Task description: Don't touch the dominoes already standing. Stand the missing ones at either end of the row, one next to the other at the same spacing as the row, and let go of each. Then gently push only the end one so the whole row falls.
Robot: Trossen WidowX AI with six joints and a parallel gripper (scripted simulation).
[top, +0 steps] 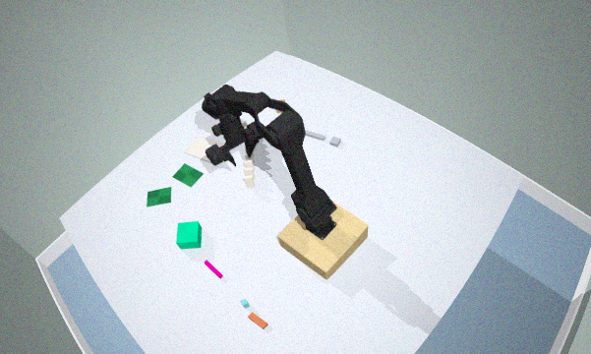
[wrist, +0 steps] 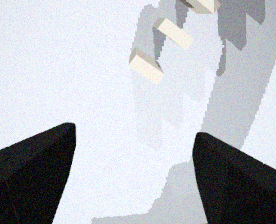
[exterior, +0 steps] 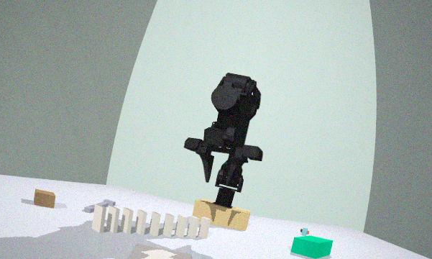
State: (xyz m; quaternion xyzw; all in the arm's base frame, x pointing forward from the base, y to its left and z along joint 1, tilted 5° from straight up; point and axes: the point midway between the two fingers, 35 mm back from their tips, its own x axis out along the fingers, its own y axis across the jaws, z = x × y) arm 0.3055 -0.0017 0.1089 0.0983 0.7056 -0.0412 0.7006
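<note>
A row of several cream dominoes stands upright in the exterior view, from the far-left domino [exterior: 99,219] to the end domino [exterior: 204,228] [wrist: 146,68] [top: 249,182] at the right. Spacing looks about even. In the top view the arm hides the far part of the row. My gripper [top: 242,160] [exterior: 218,182] [wrist: 135,138] is open and empty, raised above the table. In the wrist view the end domino lies ahead of the fingertips and between their lines, touched by neither. Only the near part of the row shows there.
A pale flat pad [top: 197,147] and two green tiles [top: 188,175] [top: 158,197] lie left of the row. A green box [top: 189,235] [exterior: 311,247], magenta stick [top: 213,268], cyan cube [top: 245,303] and orange block [top: 258,321] lie nearer. A grey bar [top: 316,135] and brown block [exterior: 44,198] lie beyond.
</note>
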